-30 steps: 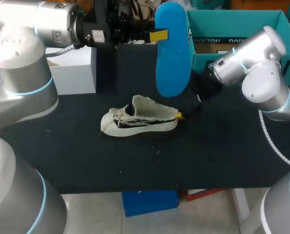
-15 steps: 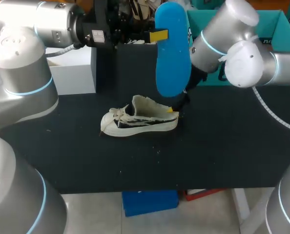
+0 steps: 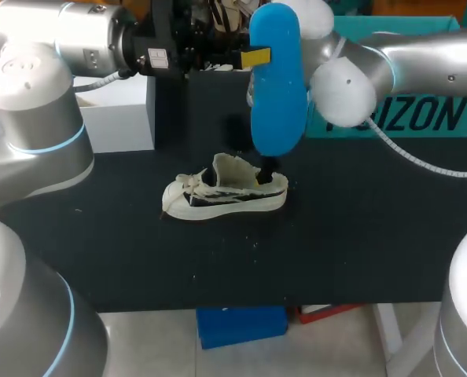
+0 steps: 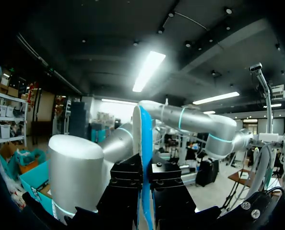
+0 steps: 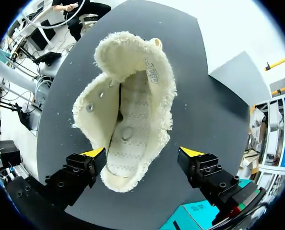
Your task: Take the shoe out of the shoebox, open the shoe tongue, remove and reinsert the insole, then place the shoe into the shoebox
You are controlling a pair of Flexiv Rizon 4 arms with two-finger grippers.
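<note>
Insole (image 3: 277, 86) is out, clamped in the left gripper (image 4: 146, 175). Right gripper (image 5: 145, 153) hangs over the shoe (image 5: 133, 115) heel, fingers apart; reinsertion likely needs it steadying the shoe first

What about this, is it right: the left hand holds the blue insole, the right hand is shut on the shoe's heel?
No. In the right wrist view the right hand is open, its fingers astride the shoe, not gripping it. The left hand holds the blue insole.
</note>
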